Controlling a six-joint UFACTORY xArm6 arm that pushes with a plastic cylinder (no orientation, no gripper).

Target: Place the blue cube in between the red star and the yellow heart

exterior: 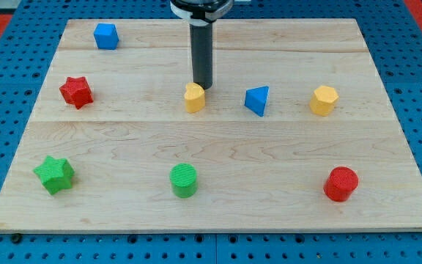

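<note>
The blue cube (105, 36) sits near the board's top left corner. The red star (76, 92) lies at the left, below the cube. The yellow heart (194, 97) is at the board's middle. My tip (202, 86) stands just above and right of the yellow heart, touching or almost touching its upper edge. The tip is far to the right of the blue cube and the red star.
A blue triangular block (257, 100) and a yellow hexagonal block (324, 100) lie right of the heart. A green star (54, 174), a green cylinder (184, 180) and a red cylinder (341, 184) lie along the bottom. The wooden board (218, 154) rests on a blue pegboard.
</note>
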